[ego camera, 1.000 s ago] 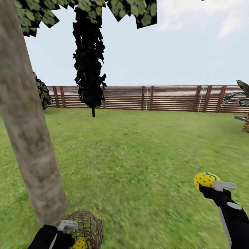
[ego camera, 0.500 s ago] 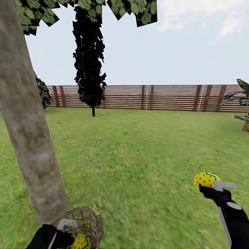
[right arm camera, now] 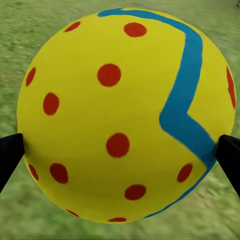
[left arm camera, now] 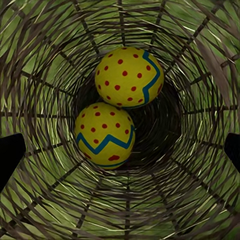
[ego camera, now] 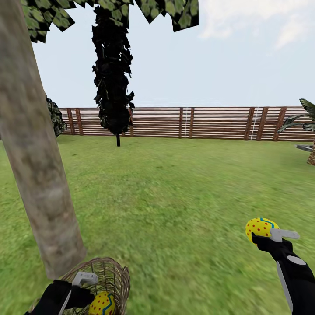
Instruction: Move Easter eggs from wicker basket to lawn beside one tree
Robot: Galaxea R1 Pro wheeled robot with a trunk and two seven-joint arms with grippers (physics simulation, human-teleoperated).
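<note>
My right gripper (ego camera: 267,235) is shut on one Easter egg (ego camera: 260,228), held above the lawn (ego camera: 183,197) at the lower right. Up close, that egg (right arm camera: 125,115) sits between the two dark fingertips (right arm camera: 10,156). The wicker basket (ego camera: 114,276) hangs above the grass at the foot of the tree (ego camera: 39,175). My left gripper (ego camera: 83,283) hangs open over the basket's mouth. One egg (ego camera: 101,303) shows inside it from the head view. The left wrist view looks down into the basket (left arm camera: 200,60), where two eggs (left arm camera: 129,76) (left arm camera: 105,134) lie side by side, fingers (left arm camera: 10,160) spread wide.
A narrow black-leaved tree (ego camera: 113,87) stands further back, in front of the brown slat fence (ego camera: 197,123). A dark bush (ego camera: 56,116) sits behind the trunk, and a palm-like plant (ego camera: 306,127) is at the right edge. Open grass lies between the trunk and my right arm.
The whole head view has shifted slightly, so the basket and trunk base sit a little higher. More of the egg in the basket shows. The right gripper and its egg stay put.
</note>
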